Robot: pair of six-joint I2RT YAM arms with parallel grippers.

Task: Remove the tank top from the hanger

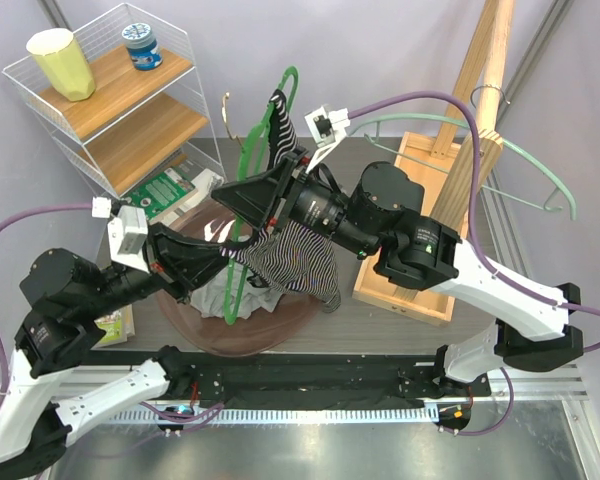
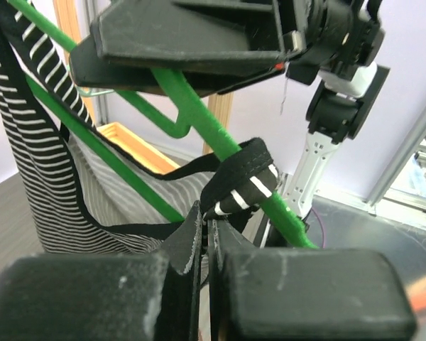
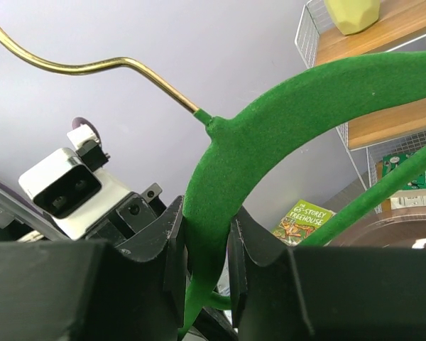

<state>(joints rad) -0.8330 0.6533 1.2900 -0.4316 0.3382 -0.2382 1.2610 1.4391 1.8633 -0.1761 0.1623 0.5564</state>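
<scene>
Pinching the strap (image 2: 245, 188) of the tank top (image 1: 290, 255), the left fingers (image 2: 291, 298) are shut just below the green hanger (image 2: 199, 114), whose arm slants down to the right across them. The garment hangs from it between both arms. The right fingers (image 3: 263, 249) clamp the hanger beside its neck, so the strap probably slides off along that slant

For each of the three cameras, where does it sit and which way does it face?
Top external: above and behind the bases, looking down; both arms show, left gripper and right gripper at the green hanger.
Left wrist: on the left arm, looking along its own fingers, shut on a strap of the tank top, toward the right gripper.
Right wrist: on the right arm, looking past its own fingers, clamped on the green hanger, toward the shelf rack.
Shared: both wrist views show the green hanger.
</scene>
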